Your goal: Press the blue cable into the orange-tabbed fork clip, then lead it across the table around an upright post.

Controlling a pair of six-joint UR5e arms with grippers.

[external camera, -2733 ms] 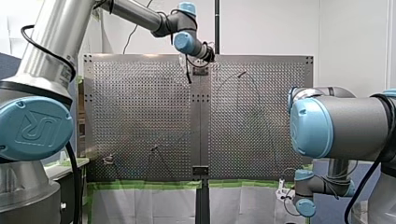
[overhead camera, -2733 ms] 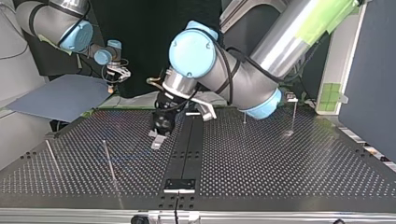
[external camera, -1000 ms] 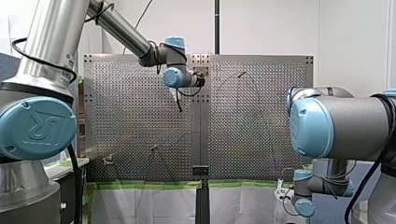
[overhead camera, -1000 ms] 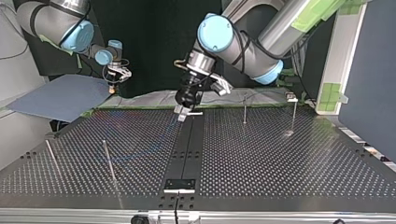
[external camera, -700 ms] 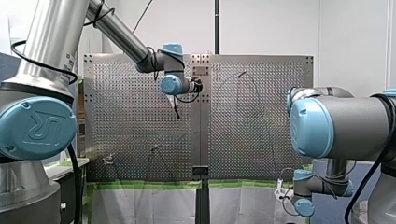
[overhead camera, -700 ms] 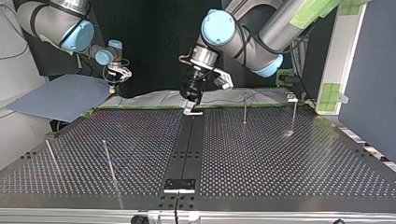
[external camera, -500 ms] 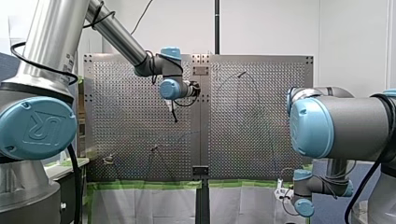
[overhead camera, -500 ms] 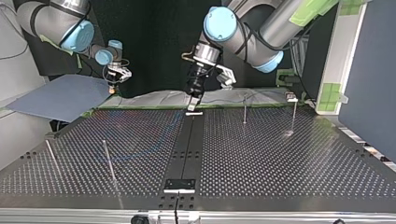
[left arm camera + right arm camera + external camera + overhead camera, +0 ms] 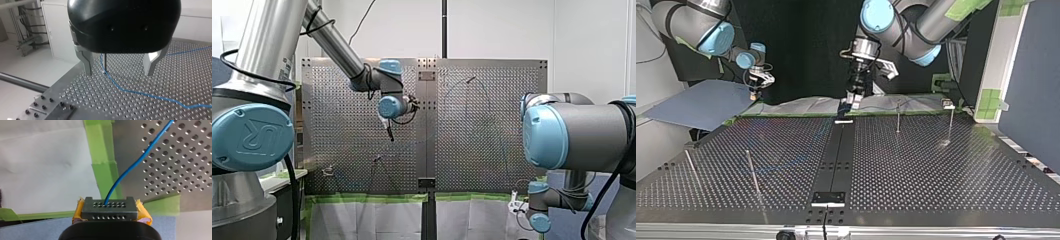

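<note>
quick count: two silver robot arms with blue joints (image 9: 916, 25) (image 9: 701, 25), one thin blue cable (image 9: 155, 97), four thin upright metal posts (image 9: 692, 170) (image 9: 752, 172) (image 9: 898, 119) (image 9: 950, 124), one perforated metal table (image 9: 936, 175), one flat grey sheet (image 9: 701, 102)

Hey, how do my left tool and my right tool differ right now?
My left tool is open, nothing between its metal fingers; my right tool is shut on the blue cable. The left tool hangs over the perforated table; the right tool sits past its green-taped edge. The left tool's fingers are bare metal; the right tool's carry yellow pads. Both have two fingers.
</note>
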